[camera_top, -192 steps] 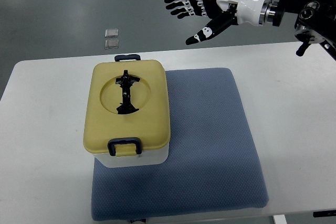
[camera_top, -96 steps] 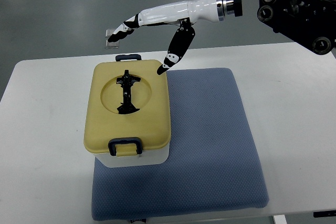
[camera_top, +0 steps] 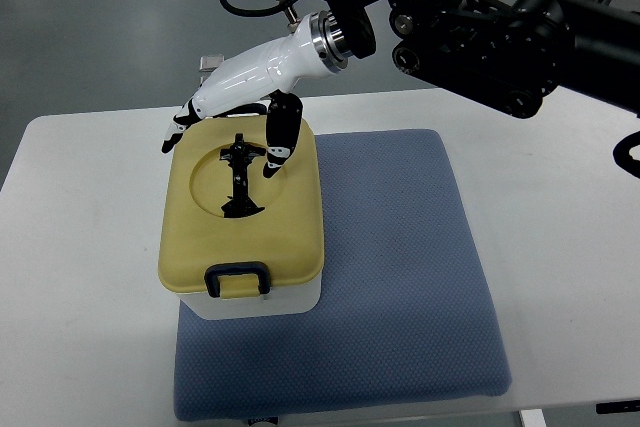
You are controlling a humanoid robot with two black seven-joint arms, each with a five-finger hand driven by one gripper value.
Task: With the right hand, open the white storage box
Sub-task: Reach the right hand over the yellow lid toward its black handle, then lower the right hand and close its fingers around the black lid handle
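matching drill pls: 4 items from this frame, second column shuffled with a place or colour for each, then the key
Items:
1. right hand
2. box lid
3. near latch
4. blue mat

Descriptions:
A. dark clip on the lid's near edge
B. yellow, with a round recess holding a black folded handle
C. over the lid's far edge, thumb pointing down by the recess
D. lies on the white table, under the box

Pairs: 1-C, 2-B, 3-A, 4-D
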